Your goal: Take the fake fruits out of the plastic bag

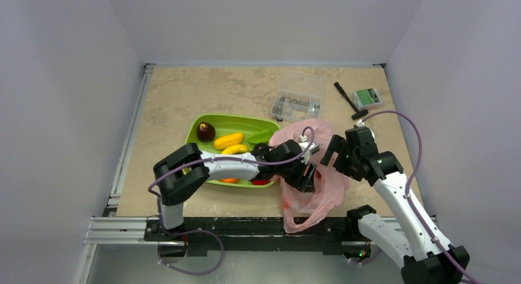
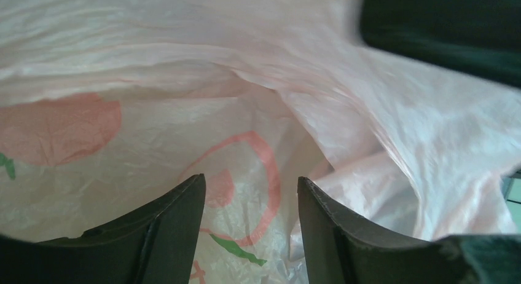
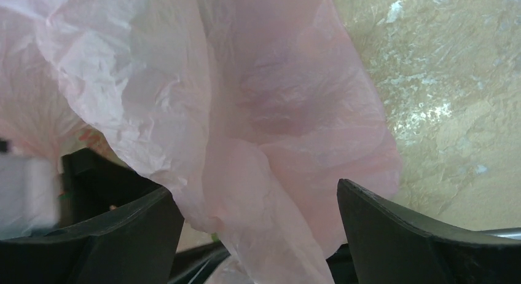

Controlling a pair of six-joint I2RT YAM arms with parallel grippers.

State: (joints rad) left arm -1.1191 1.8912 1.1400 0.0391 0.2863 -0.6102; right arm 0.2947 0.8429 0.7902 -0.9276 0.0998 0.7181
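**Ana:** What does the overhead show?

**Me:** My left gripper is pushed into the mouth of the pink bag. The bag lies around the gripper and trails back toward the arm bases. My right gripper sits just beside the left one, at the bag's edge. Back along my left forearm is the green tray, and a banana lies in it, already out of the bag.

**Ana:** And the left wrist?

**Me:** The jaws are partly apart with nothing between them. Ahead of the fingertips I see only bag film with red and green print. No fruit shows there, though the folds off to the right of the fingers could hide one.

**Ana:** And the right wrist?

**Me:** The jaws are wide. A fold of the bag hangs between the fingers, but it isn't pinched. Past the right-hand finger there is only table.

**Ana:** So which step is this?

**Me:** I judge it's the search inside the bag, and I can't tell whether any fruit is left in there. Next, I think the right gripper needs to close on that fold and lift it to open the mouth. Then the left can push deeper with its jaws apart until a fruit shows between them.
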